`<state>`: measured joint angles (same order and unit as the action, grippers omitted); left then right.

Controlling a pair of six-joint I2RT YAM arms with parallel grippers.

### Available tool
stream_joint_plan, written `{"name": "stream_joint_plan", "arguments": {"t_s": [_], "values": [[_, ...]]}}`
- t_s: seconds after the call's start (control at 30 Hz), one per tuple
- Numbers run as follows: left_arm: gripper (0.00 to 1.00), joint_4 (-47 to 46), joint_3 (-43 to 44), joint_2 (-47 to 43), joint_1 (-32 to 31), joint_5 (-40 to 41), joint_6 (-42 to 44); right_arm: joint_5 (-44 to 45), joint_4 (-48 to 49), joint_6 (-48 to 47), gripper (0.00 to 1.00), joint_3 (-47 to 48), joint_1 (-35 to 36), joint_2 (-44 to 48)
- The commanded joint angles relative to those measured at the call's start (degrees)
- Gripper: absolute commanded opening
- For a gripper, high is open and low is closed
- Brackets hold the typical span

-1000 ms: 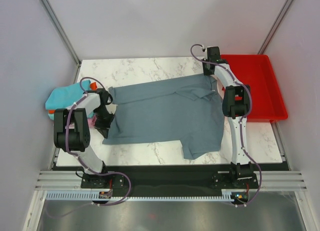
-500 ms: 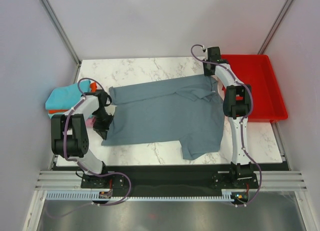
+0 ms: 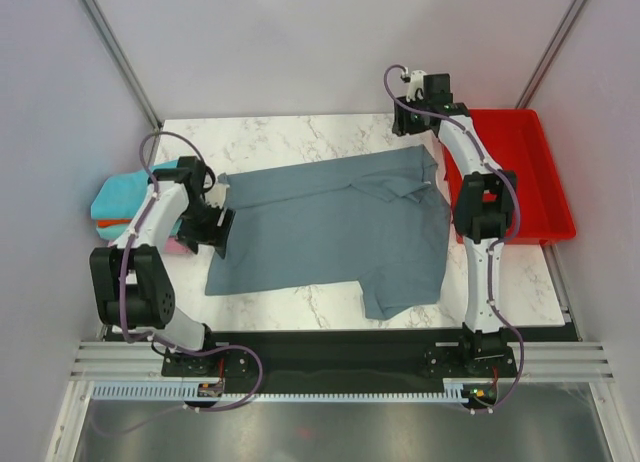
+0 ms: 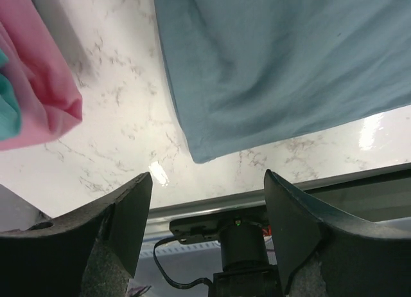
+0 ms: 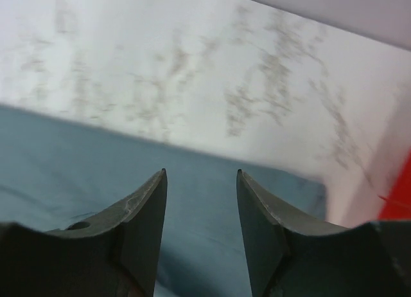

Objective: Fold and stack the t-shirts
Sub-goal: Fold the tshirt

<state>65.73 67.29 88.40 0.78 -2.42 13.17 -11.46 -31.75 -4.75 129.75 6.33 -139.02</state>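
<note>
Desk (image 3: 300, 132): white marble top, everything sits on it.

Slate grey-blue shirt (image 3: 320, 227) is the biggest item. It's spread flat across the middle of the desk, hem toward my left arm and collar toward my right. One sleeve points at the near edge; the other lies at the far right corner, just beside the tray. Minor wrinkles around the collar, otherwise flat. On the left wrist cam the near hem corner (image 4: 199, 152) lies on bare marble and nothing is touching it.

Red tray (image 3: 530, 182) is at the right edge of the desk, beyond the right arm. I can't see anything in it.

Folded pile is at the far left edge. Teal shirt (image 3: 120, 197) is on top and partly hangs past the desk edge. Pink shirt (image 4: 38, 85) is under it, close to the grey-blue hem but not touching it.

Left gripper (image 3: 212, 232) hangs over the hem edge, between the pile and the grey-blue shirt. Its jaws are spread wide with only bare marble, the metal front rail and a black mount with a cable visible through the gap (image 4: 204, 204). No cloth pinched.

Right gripper (image 3: 405, 122) is above the far right corner of the grey-blue shirt. Its jaws are parted to a moderate gap (image 5: 200, 213) with nothing between them, and the cloth lies below, apart from the tips. That view is blurred, so I can't read fine detail.
</note>
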Motion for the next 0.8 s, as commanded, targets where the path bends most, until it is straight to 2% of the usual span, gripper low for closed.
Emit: {"name": "stream_joint_plan", "arguments": {"t_s": [0.0,0.03,0.07,0.27,0.37,0.53,0.57,0.77], "values": [[0.77,0.9,5.9,2.4,-0.2,-5.6,1.3,-19.9,-0.8,0.3,0.56,0.8,3.9,3.8],[0.77,0.9,6.6,4.0,-0.1,-5.6,1.3,-26.4,-0.9,0.8,0.57,1.0,4.6,3.0],[0.77,0.9,7.1,4.6,-0.1,-5.6,1.3,-29.3,-1.2,1.4,0.58,1.3,6.0,2.4],[0.77,0.9,7.1,9.3,-5.9,-5.6,1.3,-41.4,-0.3,11.6,0.58,5.9,10.2,-4.8],[0.77,0.9,7.8,12.1,-8.6,-5.6,1.3,-41.6,2.6,15.1,0.58,5.4,11.2,-6.7],[0.77,0.9,10.0,16.7,-9.7,-5.6,1.3,-42.2,6.3,20.3,0.59,3.1,11.3,-9.7],[0.69,-2.9,10.6,17.4,-9.7,-19.5,-1.2,-42.2,6.4,20.7,0.59,2.7,11.3,-10.0],[0.71,-2.7,13.1,20.8,-9.8,-19.9,-1.7,-38.4,6.9,23.6,0.61,1.8,11.1,-14.2]]}}
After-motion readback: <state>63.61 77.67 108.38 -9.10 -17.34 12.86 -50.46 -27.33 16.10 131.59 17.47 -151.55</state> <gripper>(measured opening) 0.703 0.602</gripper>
